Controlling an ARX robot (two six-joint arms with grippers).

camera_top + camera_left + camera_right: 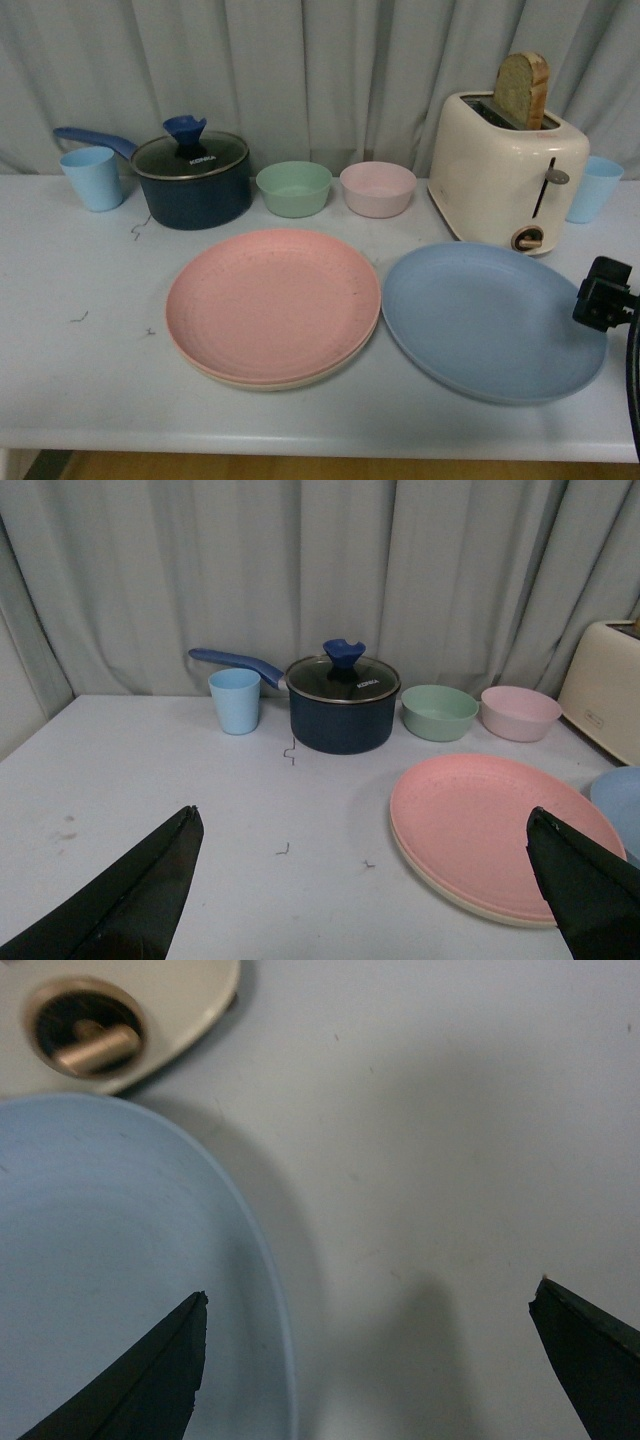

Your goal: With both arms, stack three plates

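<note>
Thin black fingers of the right gripper (370, 1295) are nearest, spread wide with nothing between them. One finger is over the rim of the blue plate (120, 1260), the other over the bare white table (450, 1110). The left gripper (362, 812) is also wide apart and empty, above the table.

Three round, shallow, matte plates lie near the front edge. The pink plate (272, 300) sits in the middle, on top of the cream plate (290, 383), of which only a thin rim shows. The blue plate lies alone toward the front right corner, just beside the pink one, with part of the right arm (605, 292) at its outer side.

Along the back edge stand two light blue cups (93, 178) (594, 188), one dark blue saucepan (193, 180) with a glass lid, two small bowls, one green bowl (293, 188) and one pink bowl (378, 188), and one glossy cream toaster (505, 170) holding one bread slice (522, 88). A grey curtain (300, 70) hangs in folds behind.
</note>
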